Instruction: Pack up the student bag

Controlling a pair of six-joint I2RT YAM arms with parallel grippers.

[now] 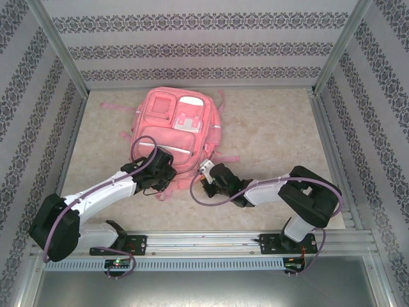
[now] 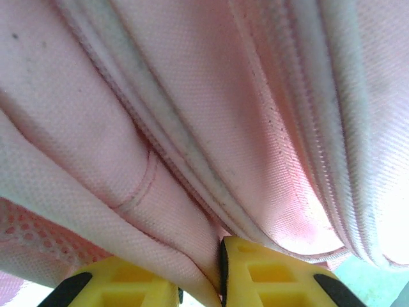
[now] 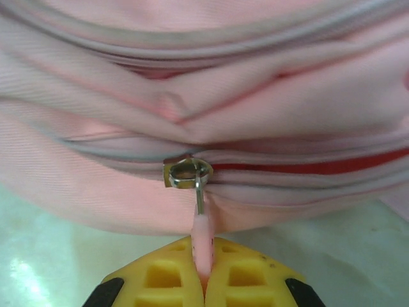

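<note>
Gripping the zip pull (image 3: 202, 233) in your clenched right fingers (image 3: 238, 272) while your left fingers (image 2: 262, 272) pinch a fold of the student bag (image 1: 176, 125) lying directly ahead, you risk the pull slipping free should that fabric slacken.

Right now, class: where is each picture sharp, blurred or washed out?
Top external: evenly lit, sharp across the student bag. Left wrist: fabric weave crisp at centre, right edge bleached by glare. Right wrist: zipper slider sharp, pull tab in the right claw slightly softer, table glaring at lower left.
</note>
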